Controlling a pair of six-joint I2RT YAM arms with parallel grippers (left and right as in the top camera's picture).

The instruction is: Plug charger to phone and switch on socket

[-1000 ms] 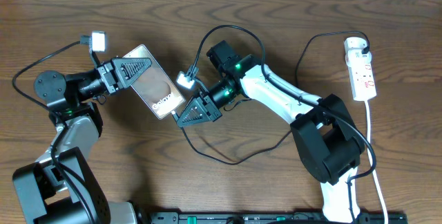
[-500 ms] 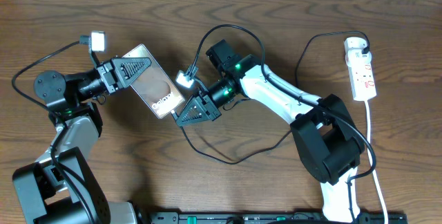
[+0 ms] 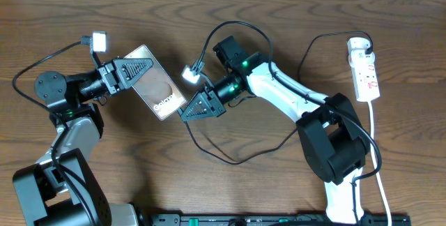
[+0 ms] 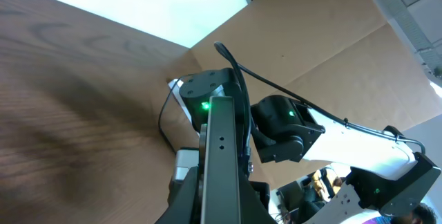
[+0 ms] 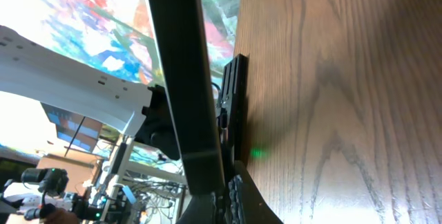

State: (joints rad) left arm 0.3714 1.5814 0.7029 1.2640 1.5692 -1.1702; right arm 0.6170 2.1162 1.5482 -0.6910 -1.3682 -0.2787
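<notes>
Holds the phone (image 3: 164, 90) left of centre in the overhead frame, lifted well above the brown worktop (image 3: 70, 149). Sets its long axis on a slant, from upper left down to lower right, with the brown glossy face up and the white lettering near the lower-right end. Pinches it with the left fingers (image 3: 145, 65): lays one black ribbed finger across the upper-left part of the face, hides the other underneath, and leaves the rest of the slab sticking out toward lower right.

Points the right fingers (image 3: 189, 110) leftward, pressed together, with the tip just beside the phone's lower-right short edge; cannot tell whether touching. Grips the charger (image 3: 237, 162) there near its free end; cannot make out the plug tip. Drops the thin black cable from that tip toward the bottom of the frame, loops it rightward and passes it behind the right arm (image 3: 293, 104). Shows it again as an arc into the top end of the socket (image 3: 364, 69).

Places the socket at upper right, well apart from both pairs of fingers. Stands its long axis up-and-down in the frame, rounded end on top, white cord trailing down the right side.
</notes>
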